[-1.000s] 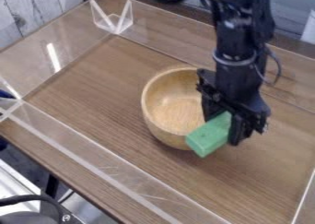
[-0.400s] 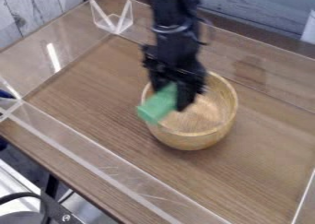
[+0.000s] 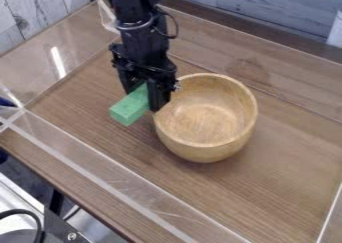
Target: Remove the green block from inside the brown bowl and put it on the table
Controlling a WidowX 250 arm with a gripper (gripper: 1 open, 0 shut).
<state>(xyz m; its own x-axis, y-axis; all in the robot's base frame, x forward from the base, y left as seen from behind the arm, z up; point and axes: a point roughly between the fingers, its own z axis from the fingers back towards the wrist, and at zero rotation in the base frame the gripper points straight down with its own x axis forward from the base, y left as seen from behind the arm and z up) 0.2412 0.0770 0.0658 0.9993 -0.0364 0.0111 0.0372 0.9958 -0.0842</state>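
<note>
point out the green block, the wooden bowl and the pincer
green block (image 3: pixel 130 109): camera view, on its lower exposed face
wooden bowl (image 3: pixel 201 142): camera view, on its front outer wall
pincer (image 3: pixel 144 95): camera view, between its fingertips

Block (image 3: pixel 130 107) in the hand (image 3: pixel 142 95) left of the bowl (image 3: pixel 206 117) (over table (image 3: pixel 287 177)).

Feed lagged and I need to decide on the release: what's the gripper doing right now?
Gripper: closed on the small bright green rectangular block, held left of the round tan wooden bowl, just above the dark wood-grain table.
</note>
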